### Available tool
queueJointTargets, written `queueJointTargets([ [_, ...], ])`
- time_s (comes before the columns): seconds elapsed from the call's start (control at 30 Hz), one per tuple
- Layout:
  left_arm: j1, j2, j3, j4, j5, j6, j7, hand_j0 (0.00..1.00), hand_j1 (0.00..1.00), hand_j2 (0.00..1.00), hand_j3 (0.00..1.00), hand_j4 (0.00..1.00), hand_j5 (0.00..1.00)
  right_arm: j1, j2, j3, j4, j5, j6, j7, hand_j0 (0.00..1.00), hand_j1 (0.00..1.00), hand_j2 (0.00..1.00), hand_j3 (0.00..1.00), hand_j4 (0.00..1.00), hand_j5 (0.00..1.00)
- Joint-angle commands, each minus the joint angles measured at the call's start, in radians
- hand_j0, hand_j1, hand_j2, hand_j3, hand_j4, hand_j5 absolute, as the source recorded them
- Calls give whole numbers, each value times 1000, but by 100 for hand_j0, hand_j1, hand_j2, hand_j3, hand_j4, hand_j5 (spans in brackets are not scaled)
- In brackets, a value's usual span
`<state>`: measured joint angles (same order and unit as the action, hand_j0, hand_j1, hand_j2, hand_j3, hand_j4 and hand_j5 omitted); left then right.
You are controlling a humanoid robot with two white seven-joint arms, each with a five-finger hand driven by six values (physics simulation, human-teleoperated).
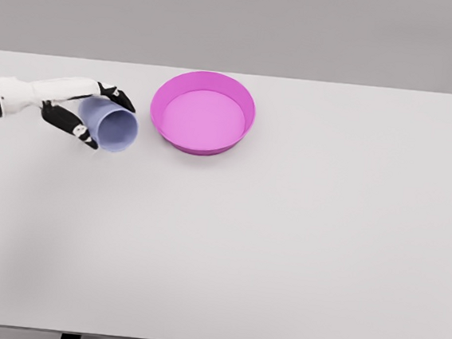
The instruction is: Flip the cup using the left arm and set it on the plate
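Note:
A pale lavender cup [110,124] is tilted on its side, its round end facing me and to the right. My left hand [87,114] is shut on it, with black-tipped fingers [76,129] over the top and the thumb on the near side. The arm comes in from the left edge. A magenta plate [207,78] with a raised rim sits on the white table just right of the cup, a small gap between them. I cannot tell whether the cup touches the table. The right arm is out of view.
The white table [283,239] spans the whole view, its front edge near the bottom of the picture. A grey wall rises behind its far edge.

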<state>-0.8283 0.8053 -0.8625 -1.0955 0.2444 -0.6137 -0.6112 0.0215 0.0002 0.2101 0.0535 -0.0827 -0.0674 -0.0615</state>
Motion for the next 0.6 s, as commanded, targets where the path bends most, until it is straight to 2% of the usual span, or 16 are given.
queueJointTargets([
  [0.0,0,-3,10,-29,118,3,0,53,53,53,53,53,53,0,0,0,0,0,0,0,100,100,100,100,100,100],
  [0.07,3,2,17,-72,199,3,0,53,53,53,53,53,53,0,0,0,0,0,0,0,100,100,100,100,100,100],
  [0.1,5,-2,16,-73,259,3,0,53,53,53,53,53,53,0,0,0,0,0,0,0,100,100,100,100,100,100],
  [0.2,2,-17,14,-73,363,3,0,53,53,53,53,53,53,0,0,0,0,0,0,0,100,100,100,100,100,100],
  [0.57,23,-235,13,-61,677,3,0,53,53,53,53,53,53,0,0,0,0,0,0,0,100,100,100,100,100,100],
])
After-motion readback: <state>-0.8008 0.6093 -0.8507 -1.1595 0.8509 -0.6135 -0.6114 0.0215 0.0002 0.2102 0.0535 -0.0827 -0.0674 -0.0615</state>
